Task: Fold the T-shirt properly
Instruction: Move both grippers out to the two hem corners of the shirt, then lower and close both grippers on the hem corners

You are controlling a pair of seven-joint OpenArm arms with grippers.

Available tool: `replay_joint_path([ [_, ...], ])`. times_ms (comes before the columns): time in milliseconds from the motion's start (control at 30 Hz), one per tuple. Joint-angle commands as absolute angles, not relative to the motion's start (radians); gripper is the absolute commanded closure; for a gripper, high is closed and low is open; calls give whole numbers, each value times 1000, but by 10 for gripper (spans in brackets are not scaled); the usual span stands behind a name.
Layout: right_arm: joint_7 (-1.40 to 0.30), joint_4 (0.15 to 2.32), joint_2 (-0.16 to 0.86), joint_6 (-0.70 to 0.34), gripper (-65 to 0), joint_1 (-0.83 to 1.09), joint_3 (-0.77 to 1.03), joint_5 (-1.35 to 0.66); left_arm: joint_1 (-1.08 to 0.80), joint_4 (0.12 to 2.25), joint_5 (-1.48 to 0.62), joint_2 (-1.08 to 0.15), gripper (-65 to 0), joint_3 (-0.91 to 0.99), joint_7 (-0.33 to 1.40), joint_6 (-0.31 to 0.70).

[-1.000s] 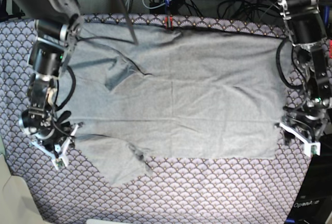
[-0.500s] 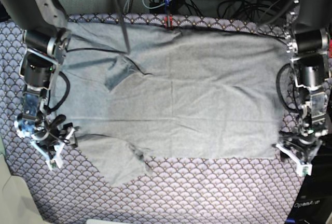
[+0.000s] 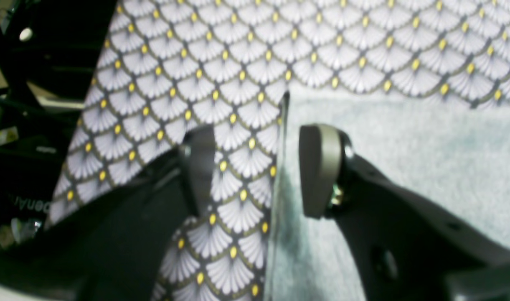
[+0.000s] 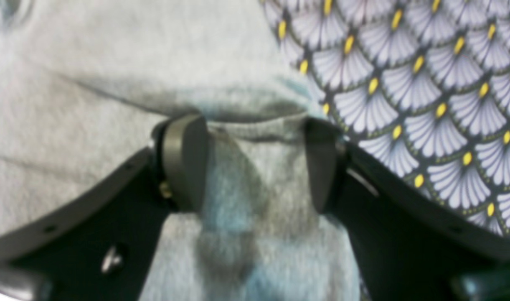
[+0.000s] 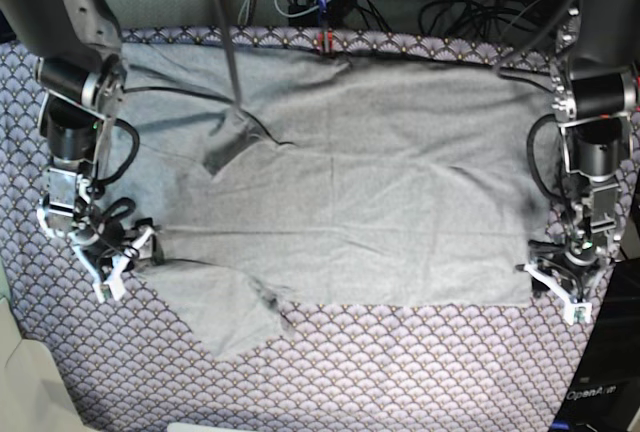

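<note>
1. Lowered since the earlier frame: right gripper (image 4: 255, 163), jaws wide, a fold of the T-shirt (image 5: 380, 182) between them, ungripped.
2. Also lower: left gripper (image 3: 259, 171), jaws wide, astride the T-shirt's side edge.
3. Patterned cloth (image 5: 420, 372) beneath.

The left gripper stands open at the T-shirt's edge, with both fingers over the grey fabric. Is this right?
Not quite. In the left wrist view the left gripper is open at the T-shirt edge, but only one finger is over grey fabric; the other is over the patterned cloth.
</note>
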State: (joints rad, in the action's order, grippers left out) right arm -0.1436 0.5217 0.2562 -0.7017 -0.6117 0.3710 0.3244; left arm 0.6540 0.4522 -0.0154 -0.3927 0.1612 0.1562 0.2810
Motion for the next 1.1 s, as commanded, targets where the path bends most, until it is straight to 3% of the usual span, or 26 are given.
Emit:
replay_joint_path([
  [0,-104,524,271,-698,-381,-656,372,305,688,467,-25,-409,-317,163,131,275],
  [333,-8,456,311,-698,-383,-657,374,305,670,470,-27,-409,-317,165,133,275],
  [733,-8,455,298,-698,-365,-622,366,305,654,470,-27,-409,-317,166,131,275],
  [833,-8,455,291,-698,-285,-621,366,306,654,470,-25,-409,-317,166,131,275],
  [967,-8,455,289,-698,-94,-621,366,306,659,470,-22,-409,-317,165,134,275],
  [1067,-8,456,289,-698,0,-621,366,306,661,470,-22,-409,-317,165,131,272],
])
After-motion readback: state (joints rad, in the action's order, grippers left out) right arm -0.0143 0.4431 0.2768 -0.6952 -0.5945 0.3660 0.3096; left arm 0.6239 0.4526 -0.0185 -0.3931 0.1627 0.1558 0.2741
